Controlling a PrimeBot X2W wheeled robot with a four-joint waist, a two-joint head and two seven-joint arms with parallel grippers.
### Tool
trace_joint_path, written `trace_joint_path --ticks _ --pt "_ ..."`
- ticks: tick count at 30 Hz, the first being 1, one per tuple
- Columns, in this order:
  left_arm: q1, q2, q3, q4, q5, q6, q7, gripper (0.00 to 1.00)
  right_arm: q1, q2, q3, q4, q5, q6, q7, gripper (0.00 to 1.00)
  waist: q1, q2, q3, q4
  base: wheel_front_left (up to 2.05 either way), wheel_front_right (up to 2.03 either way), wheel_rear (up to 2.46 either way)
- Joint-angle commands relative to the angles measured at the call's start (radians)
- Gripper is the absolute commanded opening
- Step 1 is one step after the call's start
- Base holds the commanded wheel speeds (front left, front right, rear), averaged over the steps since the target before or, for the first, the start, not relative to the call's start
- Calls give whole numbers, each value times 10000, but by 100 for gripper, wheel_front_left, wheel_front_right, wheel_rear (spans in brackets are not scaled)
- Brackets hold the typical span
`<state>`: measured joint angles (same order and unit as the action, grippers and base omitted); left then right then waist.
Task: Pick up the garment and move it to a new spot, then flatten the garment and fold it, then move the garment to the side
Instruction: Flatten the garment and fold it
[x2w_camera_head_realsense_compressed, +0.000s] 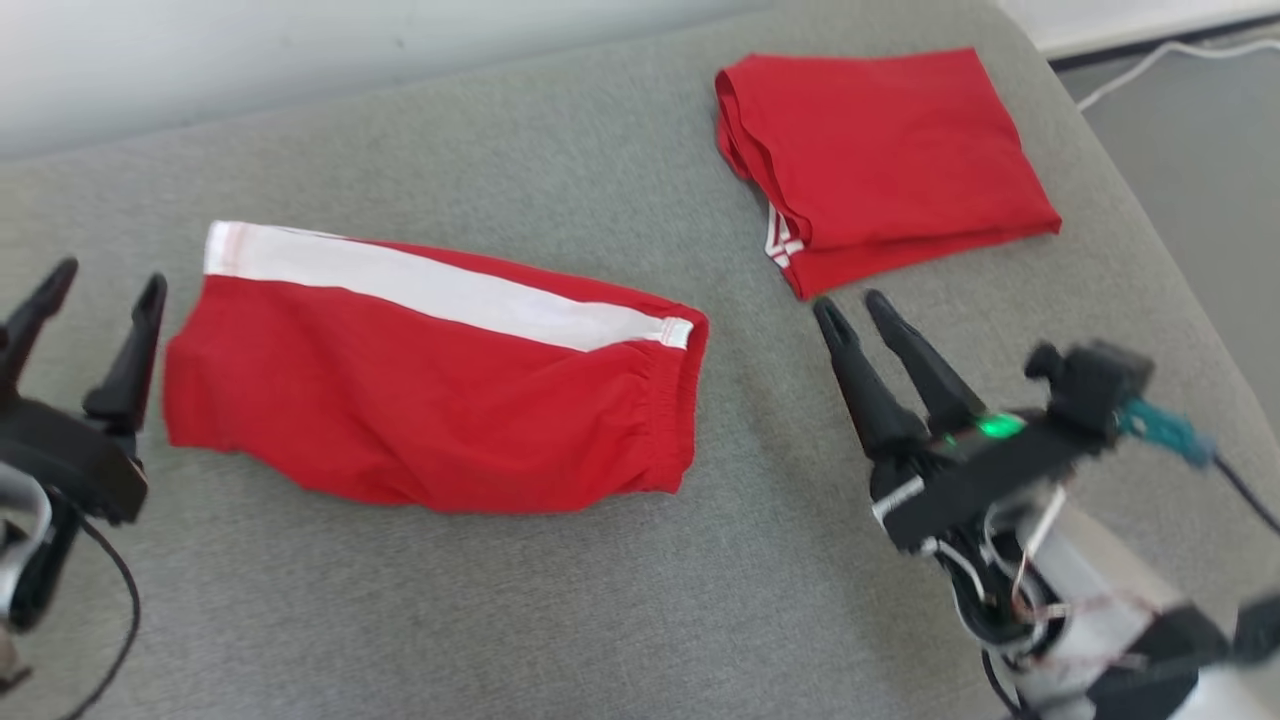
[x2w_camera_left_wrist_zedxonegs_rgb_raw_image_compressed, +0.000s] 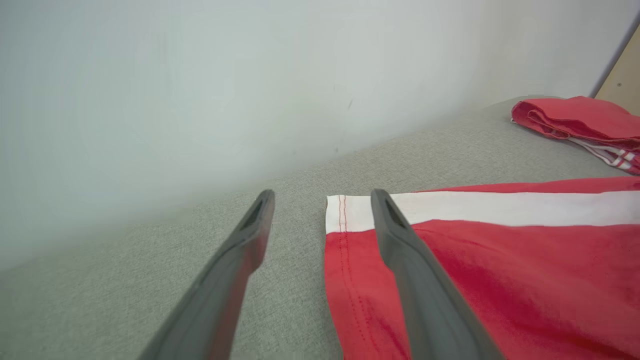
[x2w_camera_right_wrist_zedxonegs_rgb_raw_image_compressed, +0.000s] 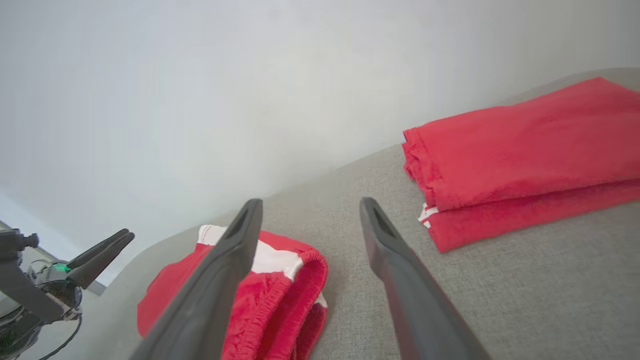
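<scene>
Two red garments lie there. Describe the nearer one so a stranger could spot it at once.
On the grey fabric surface, look at the middle. The red shorts lie there; a broad white band along their far edge sets them apart from the folded red garment at the far right.

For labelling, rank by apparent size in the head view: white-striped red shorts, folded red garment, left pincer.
1. White-striped red fabric shorts.
2. Folded red fabric garment.
3. Left pincer, though nearer the camera.

The garment (x2w_camera_head_realsense_compressed: 430, 420) is red with a white stripe, the surface (x2w_camera_head_realsense_compressed: 600, 620) grey.
</scene>
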<state>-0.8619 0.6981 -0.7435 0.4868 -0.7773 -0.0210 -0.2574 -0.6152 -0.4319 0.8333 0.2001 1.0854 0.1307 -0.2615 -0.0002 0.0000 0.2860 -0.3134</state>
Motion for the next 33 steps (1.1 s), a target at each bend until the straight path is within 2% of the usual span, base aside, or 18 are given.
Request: trace_joint_path --ticks 1,4,6,7,11,16,22,33 --pt "377 -5 140 -158 -65 142 -80 100 463 185 -465 -180 -637 -1 -41 100 2 0 -348 280 0 0 0" --pt "844 15 621 -648 57 453 -78 100 1419 620 -1660 -604 -2440 -1 -29 100 2 0 -442 367 0 0 0" --pt "1186 -6 938 -957 183 569 -81 100 2213 1108 -2384 -941 -3284 -1 -25 100 2 0 -493 428 0 0 0" --pt "1506 50 1103 -1143 286 542 -83 100 2828 1447 -3022 -1290 -4109 -1 -27 100 2 0 -543 459 0 0 0" --pt "1847 228 1287 -1347 319 420 -84 100 3849 2069 -3490 -1685 -5117 -1 -27 100 2 0 -599 455 0 0 0" --pt "2055 457 1243 -1425 -20 6 208 100 4188 2453 -3596 -1832 -5653 -1 -28 100 2 0 -514 290 0 0 0" --pt "1984 454 1038 -1405 -511 -530 901 100 3978 2641 -3452 -1826 -5809 -1 -28 100 2 0 -276 31 0 0 0" --pt "1822 381 914 -401 -1007 -749 1576 100 3651 2974 -3138 -1647 -5808 -1 -29 100 2 0 265 -613 0 0 0"
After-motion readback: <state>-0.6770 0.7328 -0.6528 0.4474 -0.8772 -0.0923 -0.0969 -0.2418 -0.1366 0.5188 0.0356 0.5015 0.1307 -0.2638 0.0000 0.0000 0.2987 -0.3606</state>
